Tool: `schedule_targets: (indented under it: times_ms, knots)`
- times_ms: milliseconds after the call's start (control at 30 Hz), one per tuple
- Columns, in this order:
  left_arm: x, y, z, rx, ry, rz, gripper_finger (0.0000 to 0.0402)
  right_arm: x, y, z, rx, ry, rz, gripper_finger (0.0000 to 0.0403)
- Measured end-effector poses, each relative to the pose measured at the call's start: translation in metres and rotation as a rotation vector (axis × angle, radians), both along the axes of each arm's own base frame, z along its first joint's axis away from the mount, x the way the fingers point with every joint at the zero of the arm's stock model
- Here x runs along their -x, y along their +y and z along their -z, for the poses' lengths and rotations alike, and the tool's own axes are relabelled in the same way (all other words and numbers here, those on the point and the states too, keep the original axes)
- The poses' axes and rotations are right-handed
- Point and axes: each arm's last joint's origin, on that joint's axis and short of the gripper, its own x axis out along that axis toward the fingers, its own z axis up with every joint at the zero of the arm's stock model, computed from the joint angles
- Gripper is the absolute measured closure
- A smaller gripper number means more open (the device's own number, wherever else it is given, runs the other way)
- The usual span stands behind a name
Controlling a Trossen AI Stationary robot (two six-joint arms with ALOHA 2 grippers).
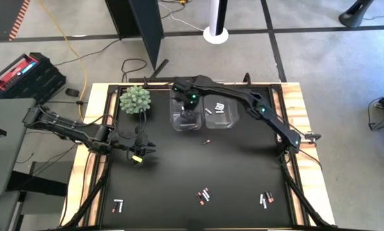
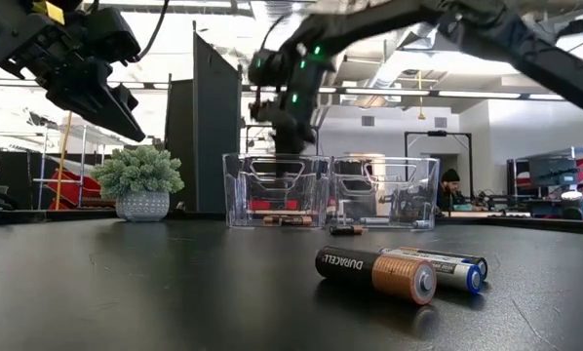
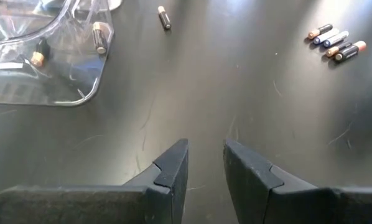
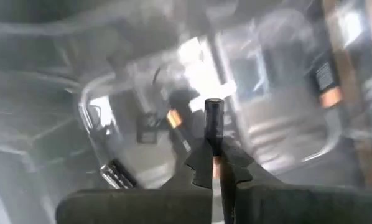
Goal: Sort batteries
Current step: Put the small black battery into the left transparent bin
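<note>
Between the right fingers (image 4: 214, 163) a single dark battery (image 4: 213, 127) is pinched upright, held over the left clear bin (image 1: 187, 120), where a few copper-ended cells (image 4: 173, 118) are seen lying below the fingertips. Just beside that bin stands the right clear bin (image 1: 220, 112), with pale cells (image 1: 218, 108) inside it. One stray cell (image 1: 207, 141) is found on the black desk (image 1: 179, 173) a little in front of the bins.

Ahead of the left fingers (image 3: 206, 163), which are parted with nothing between them and are held above bare desk, a tight group of cells (image 3: 335, 43) is seen. Other groups are scattered along the near edge: one at the left corner (image 1: 118, 206), one near the middle (image 1: 203, 196), one toward the right (image 1: 266, 200). At desk level a Duracell cell (image 2: 375, 272) is seen lying touching a blue-tipped cell (image 2: 447, 264).

A small potted plant (image 1: 135, 100) is set at the far left of the desk, beside the bins. Beyond the desk a grey floor with cables, a dark upright panel (image 2: 216, 127) and a workshop with ceiling lights are visible; a seated person (image 2: 450, 191) is seen far back.
</note>
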Motion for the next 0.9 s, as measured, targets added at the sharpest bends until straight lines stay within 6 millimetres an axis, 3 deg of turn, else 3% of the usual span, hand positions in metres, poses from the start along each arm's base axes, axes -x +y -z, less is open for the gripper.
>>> schedule_targets:
  times_ms: [200,333,900]
  knots:
    - [0.000,0.000,0.000,0.002,-0.001,-0.002,0.0304,-0.003,-0.013,0.039,-0.084,0.072,0.065,0.0392]
    - [0.000,0.000,0.000,0.003,-0.001,-0.003,0.0304,-0.005,-0.014,0.052,-0.094,0.095,0.066,0.0392]
    - [0.000,0.000,0.000,0.017,0.000,-0.012,0.0304,-0.007,-0.014,0.042,-0.076,0.044,0.066,0.0391]
